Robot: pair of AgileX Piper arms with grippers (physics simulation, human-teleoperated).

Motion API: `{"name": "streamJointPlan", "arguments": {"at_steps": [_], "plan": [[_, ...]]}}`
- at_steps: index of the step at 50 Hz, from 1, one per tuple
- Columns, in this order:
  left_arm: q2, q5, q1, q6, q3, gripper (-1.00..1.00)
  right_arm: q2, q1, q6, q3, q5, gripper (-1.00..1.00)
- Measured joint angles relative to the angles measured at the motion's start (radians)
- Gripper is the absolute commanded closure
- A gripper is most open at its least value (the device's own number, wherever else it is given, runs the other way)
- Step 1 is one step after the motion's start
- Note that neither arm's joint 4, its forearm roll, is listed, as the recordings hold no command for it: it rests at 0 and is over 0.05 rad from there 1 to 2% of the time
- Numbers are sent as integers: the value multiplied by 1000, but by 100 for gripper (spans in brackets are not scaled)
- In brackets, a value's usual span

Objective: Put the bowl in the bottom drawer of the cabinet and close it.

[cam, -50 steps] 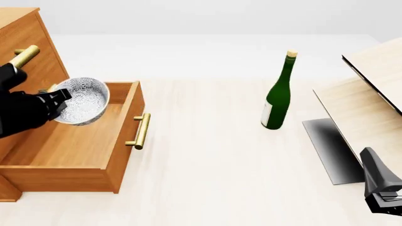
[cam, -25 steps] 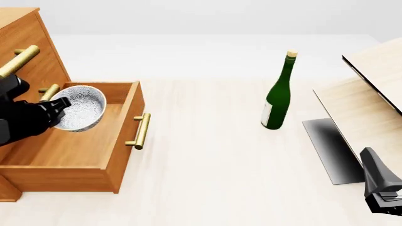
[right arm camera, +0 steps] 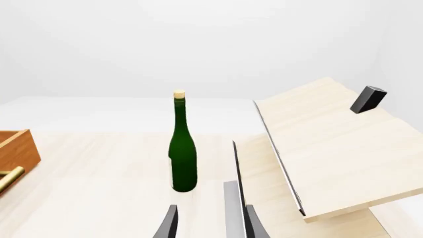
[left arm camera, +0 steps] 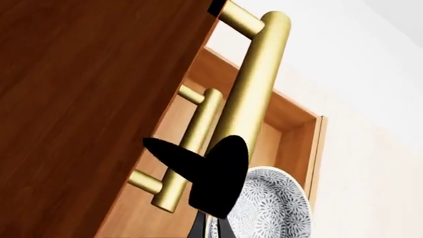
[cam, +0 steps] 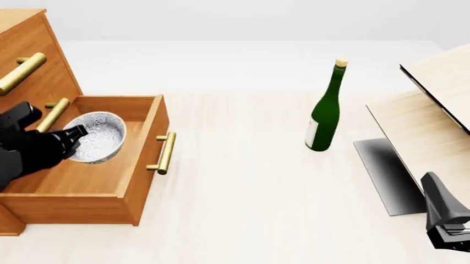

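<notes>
Two fingers of the left gripper [cam: 74, 136] pinch the near-left rim of the bowl [cam: 99, 144], which hangs tilted inside the open bottom drawer [cam: 110, 184], near its middle and seemingly not yet resting on the drawer floor. The left wrist view shows the speckled rim clamped between dark fingers [left arm camera: 221, 173], with the brass handles of the upper drawers just beside them.

Risks, as I judge them: because the bowl is tipped, a release from here could let it roll or land on its side, perhaps against the drawer's right wall. The arm sits tucked under the cabinet [cam: 29, 60] front, so lifting out carelessly may knock the lower brass handle [cam: 53, 114] or catch the drawer's back edge. If the bowl ends up proud of the drawer's top edge, closing could jam it.

Over at the tabletop's near-right corner, the right gripper [right arm camera: 210, 223] idles with its fingers parted and empty, well apart from the green bottle [cam: 325, 110] and the pale wood panels [cam: 433, 121].
</notes>
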Motion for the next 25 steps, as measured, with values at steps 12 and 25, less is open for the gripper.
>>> {"name": "streamJointPlan", "arguments": {"at_steps": [12, 25], "plan": [[35, -46, 6, -6, 25, 100, 0, 0, 0, 0, 0, -100], [72, -86, 17, -10, 40, 100, 0, 0, 0, 0, 0, -100]]}}
